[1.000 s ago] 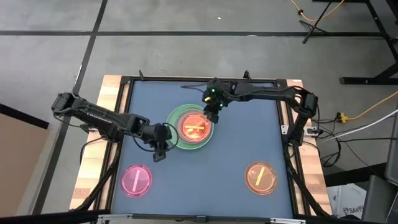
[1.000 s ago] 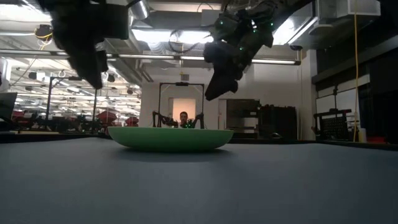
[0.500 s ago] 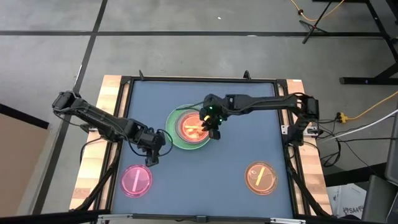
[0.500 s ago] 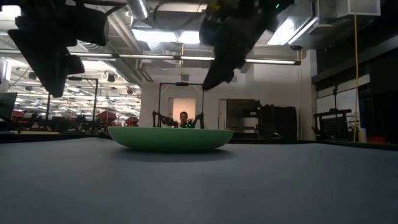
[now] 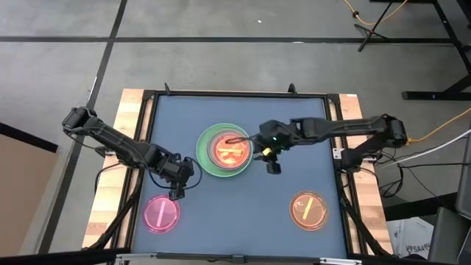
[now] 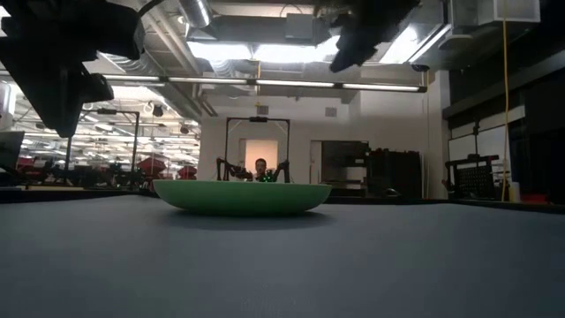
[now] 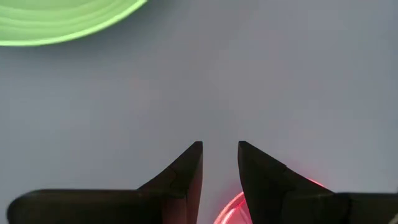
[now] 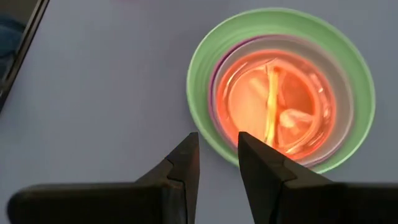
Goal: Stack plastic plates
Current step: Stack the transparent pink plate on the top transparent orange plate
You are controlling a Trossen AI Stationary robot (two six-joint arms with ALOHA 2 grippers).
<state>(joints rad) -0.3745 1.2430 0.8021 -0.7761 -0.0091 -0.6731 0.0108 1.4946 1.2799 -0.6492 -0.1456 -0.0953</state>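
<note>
A bright green plate point(image 5: 224, 149) rests on the table's middle. Nested in it are a purple plate point(image 8: 215, 81), a pale one point(image 8: 339, 106) and a translucent orange-red one point(image 8: 273, 102) on top. A pink plate point(image 5: 161, 213) lies flat near the front left and an orange plate point(image 5: 308, 209) near the front right. My left gripper point(image 5: 175, 193) hangs open just beyond the pink plate's point(image 7: 230, 208) far rim, with nothing between its fingers. My right gripper point(image 5: 274, 168) is open and empty in the air, off the stack's near right side point(image 8: 217, 149).
The blue-grey mat point(image 5: 243, 228) lies bare between the two front plates. A dark frame and wooden boards point(image 5: 110, 199) border the table. In the low view the green plate point(image 6: 243, 196) sits mid-table, with both arms high above it.
My right gripper has left the stack's top, rising and swinging toward the table's near right, its fingers still apart. My left gripper has drifted toward the near left, closer to the pink plate. No plate has moved.
</note>
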